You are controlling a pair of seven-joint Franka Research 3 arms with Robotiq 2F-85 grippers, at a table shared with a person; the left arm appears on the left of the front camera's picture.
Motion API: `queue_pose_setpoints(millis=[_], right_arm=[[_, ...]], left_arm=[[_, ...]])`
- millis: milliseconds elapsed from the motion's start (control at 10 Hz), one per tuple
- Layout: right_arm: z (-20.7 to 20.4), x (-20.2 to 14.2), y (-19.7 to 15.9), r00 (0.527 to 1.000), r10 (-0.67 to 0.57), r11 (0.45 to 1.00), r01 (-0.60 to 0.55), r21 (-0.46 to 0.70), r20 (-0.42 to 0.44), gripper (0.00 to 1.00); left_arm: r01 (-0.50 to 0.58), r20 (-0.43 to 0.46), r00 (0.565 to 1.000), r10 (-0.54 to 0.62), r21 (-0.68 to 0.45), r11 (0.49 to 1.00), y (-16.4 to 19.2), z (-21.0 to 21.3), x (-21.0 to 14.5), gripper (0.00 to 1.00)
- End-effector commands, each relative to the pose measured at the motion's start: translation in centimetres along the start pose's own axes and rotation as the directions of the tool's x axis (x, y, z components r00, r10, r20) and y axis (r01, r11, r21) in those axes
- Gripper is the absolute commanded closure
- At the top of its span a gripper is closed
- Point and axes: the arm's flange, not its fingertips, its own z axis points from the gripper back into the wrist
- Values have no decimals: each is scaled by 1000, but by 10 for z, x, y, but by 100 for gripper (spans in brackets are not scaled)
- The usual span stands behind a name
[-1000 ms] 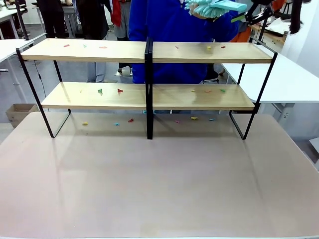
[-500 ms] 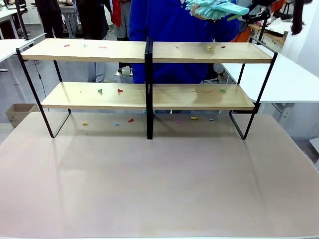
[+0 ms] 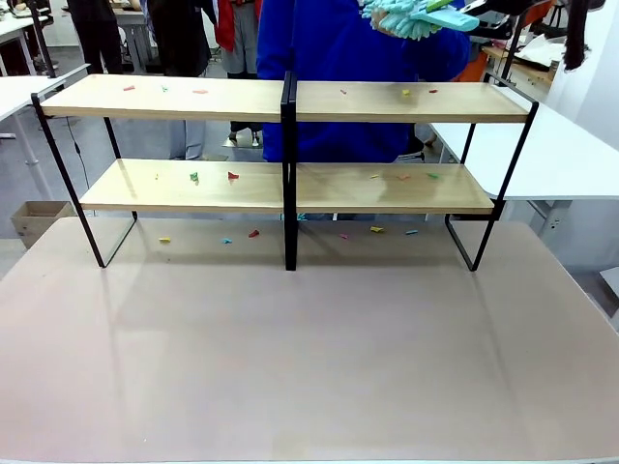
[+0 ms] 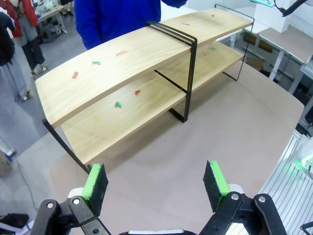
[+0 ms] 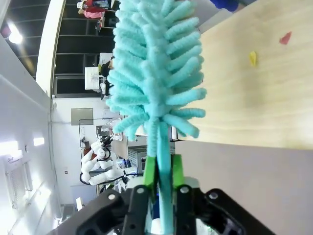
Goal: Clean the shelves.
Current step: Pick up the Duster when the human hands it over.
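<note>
The shelves stand across the far half of the table, two long light-wood boards on a black frame. Small coloured scraps dot both boards and the table beneath. Above the top board's right end hangs a fluffy teal duster. My right gripper is shut on its handle, and a person's hand is at the fluffy head. In the right wrist view my right gripper clamps the duster over the top board. My left gripper is open over the table, well in front of the shelves.
A person in a blue top stands close behind the shelves. White tables flank the rack on the right and far left. A cardboard box sits on the floor at left. The near tabletop is bare.
My right gripper's jaws have closed on the duster's handle. The duster has shifted slightly; the shelves and scraps have not moved.
</note>
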Motion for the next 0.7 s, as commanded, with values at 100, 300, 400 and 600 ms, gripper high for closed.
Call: queue_pose_setpoints(millis=[100, 300, 400, 600], right_arm=[[1, 1, 5, 999, -29, 999, 30, 28, -40, 100], [4, 2, 2, 998, -38, 999, 39, 29, -41, 100], [9, 3, 2, 998, -37, 998, 38, 41, -41, 100], [58, -5, 20, 981, 99, 993, -86, 86, -166, 100]], left_arm=[[-1, 1, 1000, 1, -5, 1000, 0, -1, 0, 0], [-1, 1, 1000, 1, -5, 1000, 0, -1, 0, 0], [-1, 1, 1000, 1, -5, 1000, 0, -1, 0, 0], [-1, 1, 1000, 1, -5, 1000, 0, -1, 0, 0]])
